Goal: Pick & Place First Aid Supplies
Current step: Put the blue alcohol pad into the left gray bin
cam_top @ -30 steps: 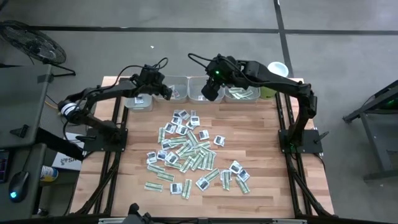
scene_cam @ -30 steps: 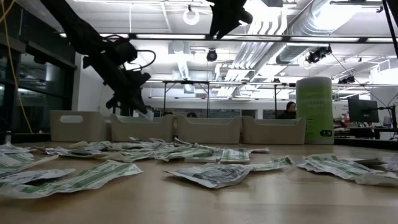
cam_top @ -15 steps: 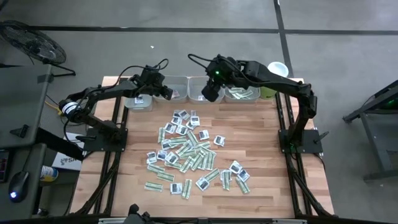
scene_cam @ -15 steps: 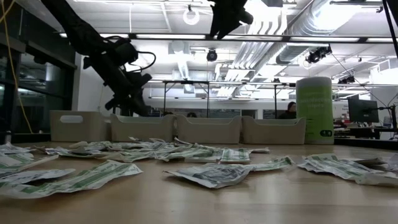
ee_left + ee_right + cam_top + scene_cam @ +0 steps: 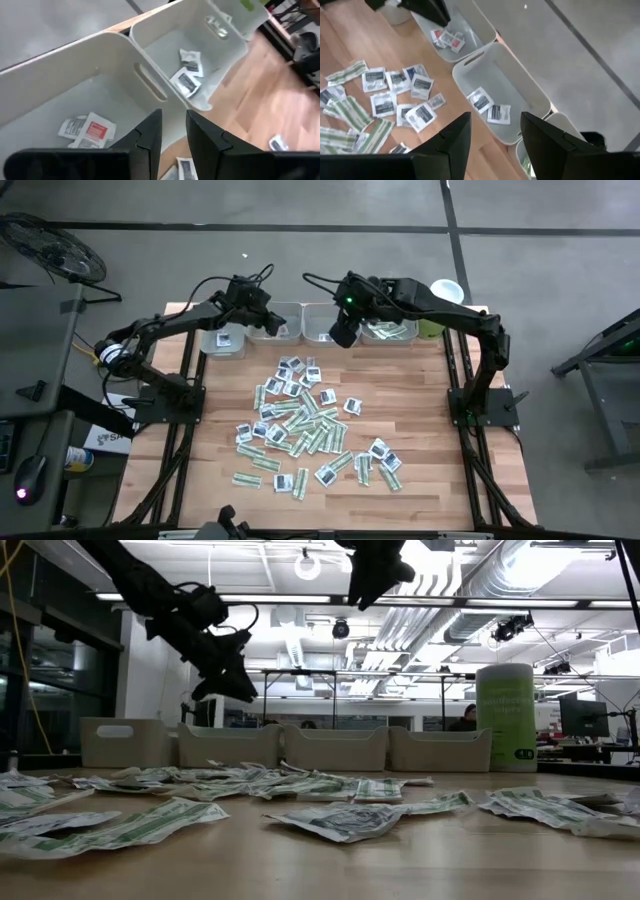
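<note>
Both grippers hang empty above the row of trays at the far edge of the worktop.

The left gripper (image 5: 262,313) hovers over the second grey tray from the left, its fingers (image 5: 202,137) a narrow gap apart with nothing between them; a few white sachets (image 5: 186,80) lie in the tray just ahead of it, others in the one below. The right gripper (image 5: 341,335) hangs over the next tray (image 5: 322,325), fingers (image 5: 547,137) partly open and holding nothing. The first aid supplies (image 5: 305,425) lie mostly scattered on the wooden worktop (image 5: 420,410), near both grippers. A pale green tub (image 5: 518,720) stands beside the last tray.
</note>
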You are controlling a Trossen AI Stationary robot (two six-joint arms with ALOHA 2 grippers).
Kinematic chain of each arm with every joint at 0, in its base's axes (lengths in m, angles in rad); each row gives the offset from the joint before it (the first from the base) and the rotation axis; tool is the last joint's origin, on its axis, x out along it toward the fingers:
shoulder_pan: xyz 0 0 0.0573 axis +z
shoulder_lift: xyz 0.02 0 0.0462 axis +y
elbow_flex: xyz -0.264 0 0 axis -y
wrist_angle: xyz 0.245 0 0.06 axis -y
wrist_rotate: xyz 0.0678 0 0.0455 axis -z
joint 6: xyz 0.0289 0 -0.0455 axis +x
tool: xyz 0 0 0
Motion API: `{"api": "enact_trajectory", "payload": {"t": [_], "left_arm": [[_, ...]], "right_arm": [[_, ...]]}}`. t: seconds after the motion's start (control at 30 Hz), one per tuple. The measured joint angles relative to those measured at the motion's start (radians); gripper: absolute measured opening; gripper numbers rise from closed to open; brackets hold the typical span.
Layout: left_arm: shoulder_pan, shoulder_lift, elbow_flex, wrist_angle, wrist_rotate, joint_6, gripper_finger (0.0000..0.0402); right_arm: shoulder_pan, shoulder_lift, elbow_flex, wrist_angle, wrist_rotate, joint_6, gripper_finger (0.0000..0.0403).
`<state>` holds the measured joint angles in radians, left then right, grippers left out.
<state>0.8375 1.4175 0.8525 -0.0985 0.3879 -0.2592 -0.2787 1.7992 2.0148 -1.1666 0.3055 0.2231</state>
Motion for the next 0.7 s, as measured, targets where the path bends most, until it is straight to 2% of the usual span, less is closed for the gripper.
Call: {"api": "enact_trajectory", "payload": {"t": [0.33, 0.53, 0.7], "left_arm": [[0.000, -0.170, 0.012, -0.158, -0.017, 0.062, 0.0088], [-0.037, -0.262, 0.012, -0.239, -0.042, 0.072, 0.0088], [-0.130, -0.309, 0.012, -0.289, -0.085, 0.076, 0.0088]], "right_arm": [[0.036, 0.000, -0.020, -0.048, 0.017, 0.031, 0.0165], [0.058, -0.015, -0.218, 0.039, -0.021, 0.070, 0.0165], [0.082, -0.043, -0.387, 0.178, -0.096, 0.139, 0.0165]]}}
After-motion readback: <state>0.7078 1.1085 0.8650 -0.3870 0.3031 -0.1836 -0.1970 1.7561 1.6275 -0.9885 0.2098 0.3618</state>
